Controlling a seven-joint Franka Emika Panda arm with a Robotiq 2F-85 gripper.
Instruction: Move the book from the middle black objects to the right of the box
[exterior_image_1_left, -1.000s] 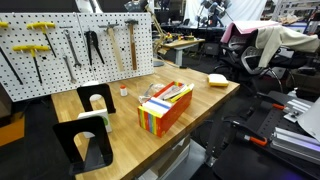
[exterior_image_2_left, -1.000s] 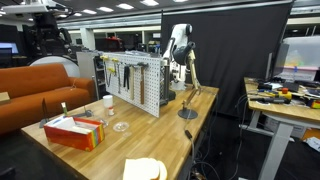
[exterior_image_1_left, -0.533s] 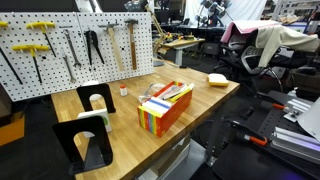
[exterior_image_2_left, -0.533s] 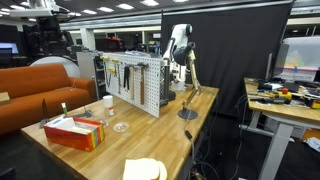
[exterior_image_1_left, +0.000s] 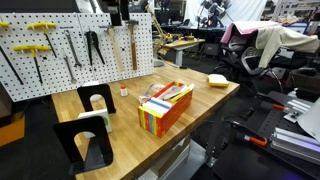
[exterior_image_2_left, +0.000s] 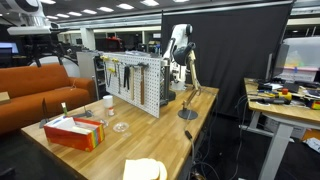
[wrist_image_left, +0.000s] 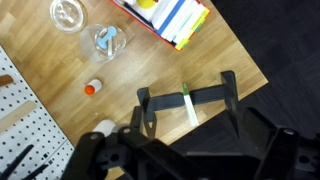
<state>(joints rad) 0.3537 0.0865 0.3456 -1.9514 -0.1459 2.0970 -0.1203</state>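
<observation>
The book (wrist_image_left: 188, 104) is a thin white and green volume. It rests between two black bookends (wrist_image_left: 146, 106) on their black base at the table's edge. In an exterior view the book (exterior_image_1_left: 93, 116) sits between the bookends (exterior_image_1_left: 85, 146) at the table's front left. The multicoloured box (exterior_image_1_left: 165, 106) stands mid-table and also shows in the wrist view (wrist_image_left: 172, 18) and the exterior view (exterior_image_2_left: 76, 131). My gripper (wrist_image_left: 190, 152) hangs high above the bookends; its dark, blurred fingers look apart and empty. It shows at the top of an exterior view (exterior_image_1_left: 118, 12).
A pegboard with tools (exterior_image_1_left: 70, 45) stands along the table's back. Clear cups (wrist_image_left: 108, 40) and a small orange-capped item (wrist_image_left: 92, 88) lie between box and pegboard. A yellow sponge (exterior_image_1_left: 218, 79) lies at the far corner. Chairs and clutter surround the table.
My arm has shifted at the top of both exterior views, and the gripper now shows in front of the pegboard's upper edge. The book, bookends and box have not moved.
</observation>
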